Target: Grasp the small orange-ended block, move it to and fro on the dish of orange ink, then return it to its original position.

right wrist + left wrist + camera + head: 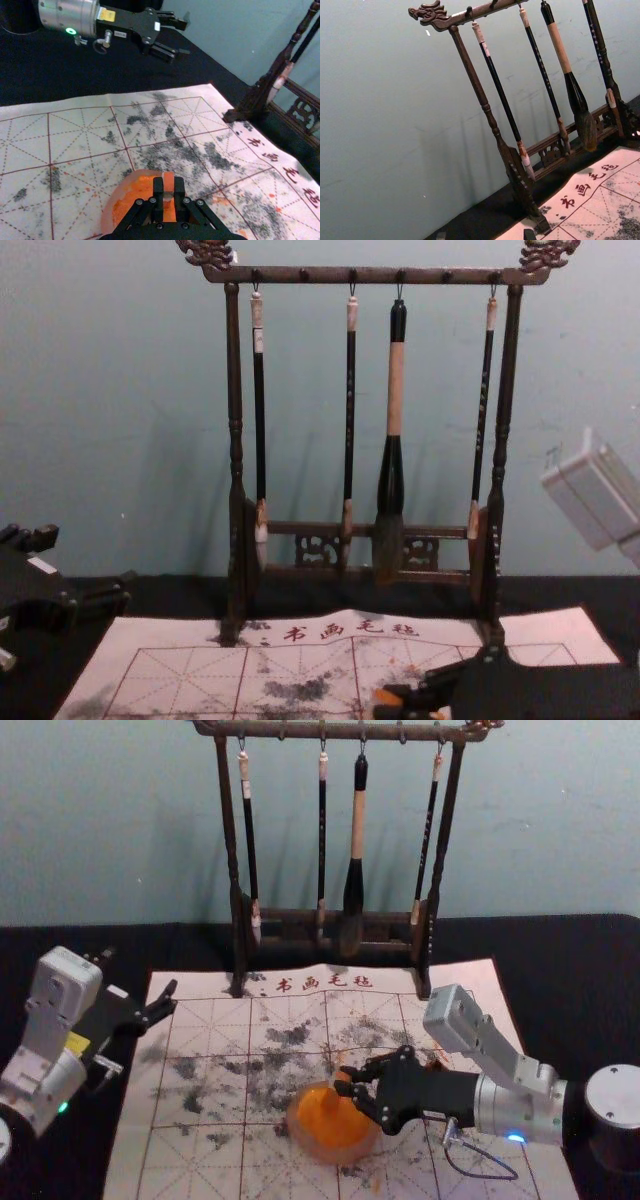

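Pinches the small orange-ended block (168, 185) between the jaws of the right gripper (347, 1082), clenched on either side of it. Reaches in from the right in the head view, just over the far right part of the round dish (299, 1132). Shows one orange end of the block past the jaw tips in the right wrist view, with a paler stretch next to it. Brings the same orange end into the chest view too, low down and right of the middle. Cannot tell whether the block touches the orange ink (325, 1122), being partly hidden behind the jaws.

Sits idle with the left gripper (140, 975), off near the left edge of the calligraphy mat (210, 1010), with jaws released and well parted.

Rests the dish on the near part of the mat, with a pale pinkish rim around the ink. Bears a red grid and dashed guide lines across the mat, with a row of red characters (323, 982) along its far side, plus grey-black smudges and a few orange spots. Lies over the black-covered counter (575, 945).

Stands the dark wooden brush stand (236, 440) behind the dish, at the far end of the mat, with four calligraphy brushes (395, 390) hanging in a row, one thicker than the others.
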{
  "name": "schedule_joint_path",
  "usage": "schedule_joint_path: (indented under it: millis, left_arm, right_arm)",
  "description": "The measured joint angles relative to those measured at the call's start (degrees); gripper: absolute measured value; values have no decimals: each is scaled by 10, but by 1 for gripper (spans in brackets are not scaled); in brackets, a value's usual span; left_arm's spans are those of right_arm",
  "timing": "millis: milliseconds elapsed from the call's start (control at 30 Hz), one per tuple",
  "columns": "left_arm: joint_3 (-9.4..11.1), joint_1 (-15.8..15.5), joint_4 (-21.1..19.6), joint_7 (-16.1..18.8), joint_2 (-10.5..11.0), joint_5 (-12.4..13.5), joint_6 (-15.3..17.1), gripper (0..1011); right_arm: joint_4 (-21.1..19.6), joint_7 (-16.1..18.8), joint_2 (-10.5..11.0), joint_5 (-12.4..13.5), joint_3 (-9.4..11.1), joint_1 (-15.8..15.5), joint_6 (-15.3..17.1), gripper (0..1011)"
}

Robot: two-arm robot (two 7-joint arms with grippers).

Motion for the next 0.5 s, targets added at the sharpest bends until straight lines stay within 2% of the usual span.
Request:
schedule_joint_path:
  millis: [267, 500]
  left_arm:
    - [0, 0, 0, 0, 0, 0, 0, 1001]
    - [0, 0, 0, 0, 0, 0, 0, 1001]
  right_arm:
    - [-8, -3, 12, -1, 9, -7, 10, 87]
    - [-35, -2, 31, 8, 19, -25, 20, 87]
